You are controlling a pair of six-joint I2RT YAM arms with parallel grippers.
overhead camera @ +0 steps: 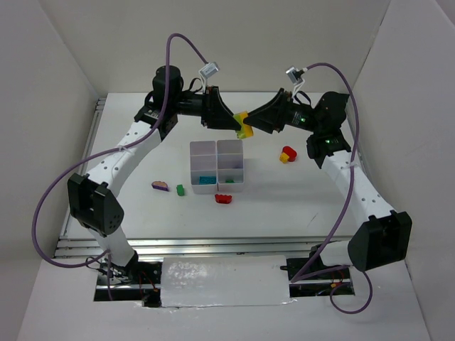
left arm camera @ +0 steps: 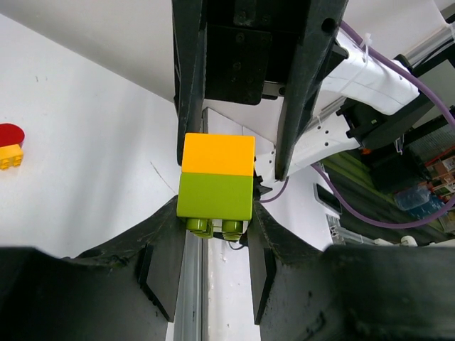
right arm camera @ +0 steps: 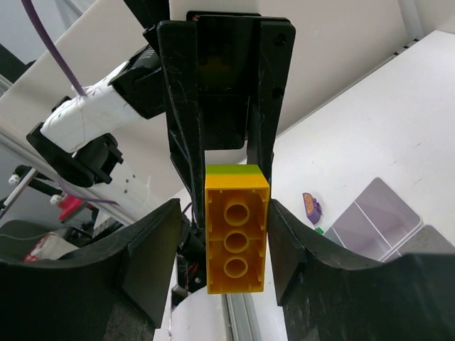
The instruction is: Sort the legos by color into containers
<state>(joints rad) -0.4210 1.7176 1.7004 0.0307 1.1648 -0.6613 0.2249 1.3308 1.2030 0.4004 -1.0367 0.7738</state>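
A yellow brick (overhead camera: 242, 116) and a green brick (overhead camera: 246, 130) are stuck together and held in the air behind the white six-compartment container (overhead camera: 217, 168). My left gripper (overhead camera: 232, 122) is shut on the green brick (left arm camera: 216, 197), its fingertips pressing both sides. My right gripper (overhead camera: 254, 119) faces it with its jaws around the yellow brick (right arm camera: 237, 234). One finger touches the brick and the other stands a small gap off. A teal brick (overhead camera: 207, 180) lies in a front-left compartment.
On the table lie a purple brick (overhead camera: 161, 186), a small green brick (overhead camera: 180, 190), a red brick (overhead camera: 224, 198) in front of the container, and a red-and-yellow pair (overhead camera: 287, 154) to its right. White walls enclose three sides.
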